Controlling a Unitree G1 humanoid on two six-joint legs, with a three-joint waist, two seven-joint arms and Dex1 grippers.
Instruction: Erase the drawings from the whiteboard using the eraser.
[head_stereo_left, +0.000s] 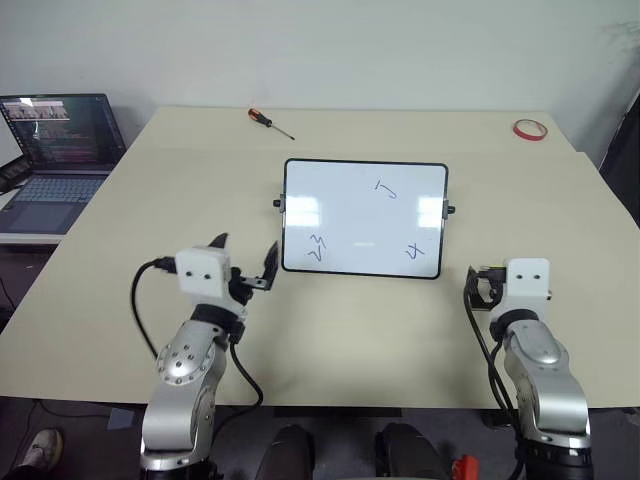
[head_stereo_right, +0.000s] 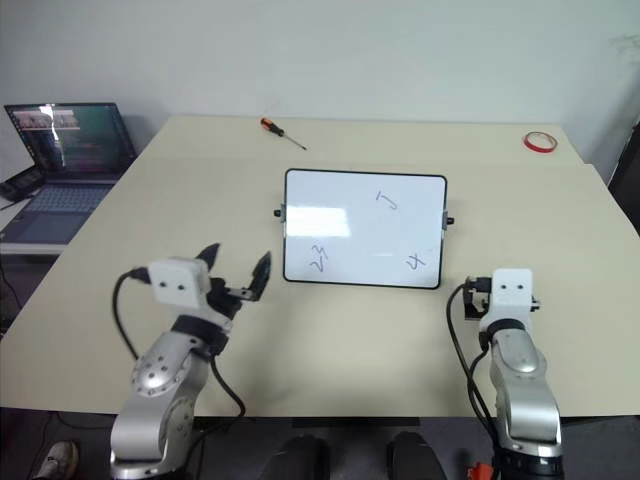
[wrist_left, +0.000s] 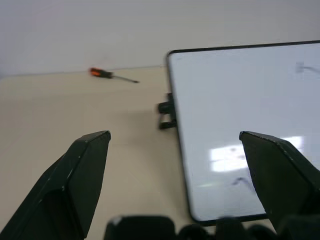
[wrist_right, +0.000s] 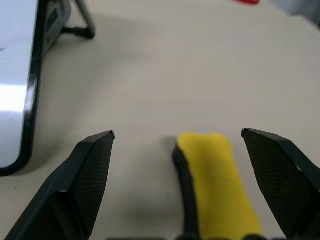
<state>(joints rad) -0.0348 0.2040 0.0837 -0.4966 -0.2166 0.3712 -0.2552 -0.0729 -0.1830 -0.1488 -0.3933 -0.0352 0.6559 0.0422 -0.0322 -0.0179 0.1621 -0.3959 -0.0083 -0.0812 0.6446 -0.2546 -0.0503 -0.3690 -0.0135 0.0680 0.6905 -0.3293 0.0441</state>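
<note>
The whiteboard (head_stereo_left: 350, 205) stands propped up in the middle of the table, black-framed, with small knobs on both short sides. Three dark drawings mark it: one upper right (head_stereo_left: 386, 188), one at the lower left (head_stereo_left: 317, 248), one at the lower right (head_stereo_left: 416, 250). My left gripper (head_stereo_left: 246, 252) hovers open just off the board's lower left corner, nothing between its fingers. In the right wrist view my right gripper (wrist_right: 177, 134) stands open over the table, right of the board. The yellow eraser (wrist_right: 217, 180) lies between its fingers with a gap on each side.
An open laptop (head_stereo_left: 60, 150) sits on a side surface at the far left. An orange-handled screwdriver (head_stereo_left: 270, 122) lies beyond the board near the table's far edge. A red tape ring (head_stereo_left: 530, 129) rests at the far right corner.
</note>
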